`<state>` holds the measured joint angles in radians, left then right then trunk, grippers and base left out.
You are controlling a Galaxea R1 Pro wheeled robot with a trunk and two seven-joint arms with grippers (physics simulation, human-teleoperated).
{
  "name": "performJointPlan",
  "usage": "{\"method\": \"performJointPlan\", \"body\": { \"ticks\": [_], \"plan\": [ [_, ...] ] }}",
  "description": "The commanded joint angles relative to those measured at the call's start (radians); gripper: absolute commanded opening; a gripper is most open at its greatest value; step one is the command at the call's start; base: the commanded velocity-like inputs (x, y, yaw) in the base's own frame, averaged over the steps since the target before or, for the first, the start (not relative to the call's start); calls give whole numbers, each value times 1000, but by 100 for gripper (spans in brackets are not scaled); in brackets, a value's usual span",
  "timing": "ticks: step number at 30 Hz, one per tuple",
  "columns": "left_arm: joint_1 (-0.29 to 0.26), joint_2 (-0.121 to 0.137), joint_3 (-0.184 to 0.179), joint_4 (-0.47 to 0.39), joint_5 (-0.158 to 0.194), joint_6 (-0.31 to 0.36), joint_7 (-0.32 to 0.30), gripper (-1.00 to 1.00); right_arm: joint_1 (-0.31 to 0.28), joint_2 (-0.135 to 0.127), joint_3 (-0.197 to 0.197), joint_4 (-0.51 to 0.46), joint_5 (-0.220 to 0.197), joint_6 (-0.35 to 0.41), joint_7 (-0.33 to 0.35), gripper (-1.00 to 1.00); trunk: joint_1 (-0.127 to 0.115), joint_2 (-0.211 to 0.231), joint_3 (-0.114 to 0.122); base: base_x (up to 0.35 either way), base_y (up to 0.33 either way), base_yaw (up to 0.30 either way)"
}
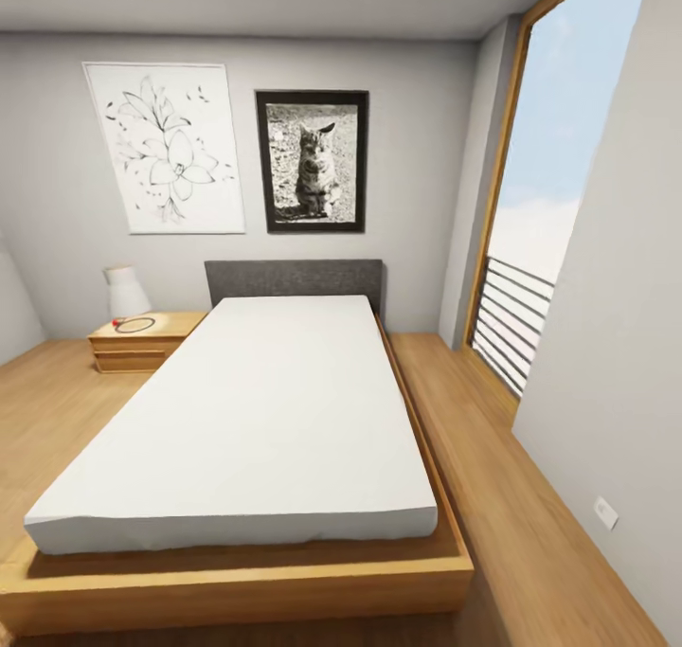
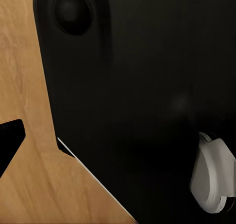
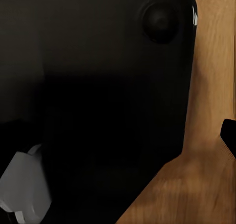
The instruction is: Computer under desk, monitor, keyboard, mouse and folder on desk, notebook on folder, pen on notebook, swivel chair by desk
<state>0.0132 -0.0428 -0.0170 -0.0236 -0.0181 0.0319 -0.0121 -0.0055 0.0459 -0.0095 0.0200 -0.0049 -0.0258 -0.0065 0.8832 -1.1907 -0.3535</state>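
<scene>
Head view holds a white bed (image 1: 256,410), nightstand (image 1: 142,339) at nine o'clock; wrist views face black bodywork (image 2: 147,86), so jaw states cannot be told.

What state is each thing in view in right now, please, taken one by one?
bed: made, white cover flat, nothing on it.
lamp: upright on the nightstand, seemingly unlit.
nightstand: drawers shut, a ring-shaped item on top.
flower drawing: hanging level on the wall.
cat photo: hanging level beside it.
window: daylight outside, railing across its lower part.
</scene>
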Motion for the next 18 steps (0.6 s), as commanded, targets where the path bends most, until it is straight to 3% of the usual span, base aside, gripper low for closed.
{"method": "performJointPlan", "body": {
  "ticks": [1, 18],
  "plan": [
    [1, 0, -1, -2, -2, 3, -1, 100, -1, 0, -1, 1, -1, -4, 0, 100, -4, 7, 3, 0, 0, 238],
    [1, 0, -1, -2, -2, 3, 0, 100, -1, 0, -1, 1, -1, -6, -1, 100, -69, 126, 56, 0, 0, 247]
  ]
}}
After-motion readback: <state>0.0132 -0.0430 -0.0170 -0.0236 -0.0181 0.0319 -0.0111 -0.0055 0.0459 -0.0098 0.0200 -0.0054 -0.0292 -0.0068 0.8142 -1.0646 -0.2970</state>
